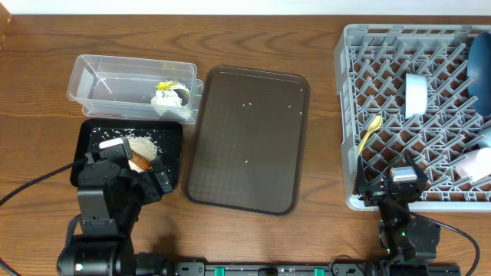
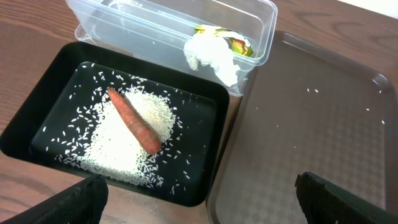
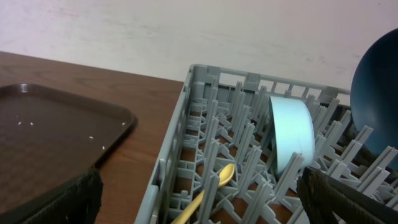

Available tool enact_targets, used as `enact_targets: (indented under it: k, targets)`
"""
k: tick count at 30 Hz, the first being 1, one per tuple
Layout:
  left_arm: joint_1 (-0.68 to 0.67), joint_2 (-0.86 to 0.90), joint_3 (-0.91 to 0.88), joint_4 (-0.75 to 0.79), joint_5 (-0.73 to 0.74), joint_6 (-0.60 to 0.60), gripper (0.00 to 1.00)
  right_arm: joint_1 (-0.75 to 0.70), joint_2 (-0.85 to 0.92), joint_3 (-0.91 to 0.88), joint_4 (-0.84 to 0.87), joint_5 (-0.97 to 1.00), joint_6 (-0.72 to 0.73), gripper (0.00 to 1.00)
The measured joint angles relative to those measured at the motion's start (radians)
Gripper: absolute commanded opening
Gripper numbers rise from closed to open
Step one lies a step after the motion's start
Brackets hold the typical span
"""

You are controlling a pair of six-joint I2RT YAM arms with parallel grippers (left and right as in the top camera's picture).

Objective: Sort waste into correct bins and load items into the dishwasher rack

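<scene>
- Left gripper [image 2: 208,204] hangs empty, its fingers set wide apart, over the near rim of the black tray [image 2: 214,143].
- Just ahead of those fingers and to their left, the carrot piece [image 2: 132,121] lies on a heap of rice [image 2: 112,146]. Its long axis slants away leftward.
- Farther ahead, the clear tub [image 2: 124,28] holds the wrappers [image 2: 208,53].
- Stray grains [image 2: 314,91] dot the serving tray [image 2: 323,143], ahead and right of the left fingers and to the left of the right ones. The left arm looks the nearer.
- Right gripper [image 3: 202,204], fingers likewise apart and empty, faces the dishwasher rack [image 3: 168,165]. The spoon [image 3: 205,193] lies just ahead, with the white bowl [image 1: 415,93] and dark-blue bowl [image 3: 376,93] beyond to the right.
</scene>
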Motion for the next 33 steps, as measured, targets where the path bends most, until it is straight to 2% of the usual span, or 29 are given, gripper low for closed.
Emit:
enact_targets:
  k: [19,23,33]
  targets:
    - [0.000,-0.006,-0.004,-0.014,0.000,0.000,0.99,0.000,0.000,0.000,0.000,0.000,0.000,0.99]
    - [0.000,-0.079,-0.084,0.079,0.000,0.000,0.99,0.000,0.000,0.000,0.000,0.000,0.000,0.99]
    - [0.000,-0.400,-0.483,0.410,0.000,0.016,0.99,0.000,0.000,0.000,0.001,0.000,0.000,0.99]
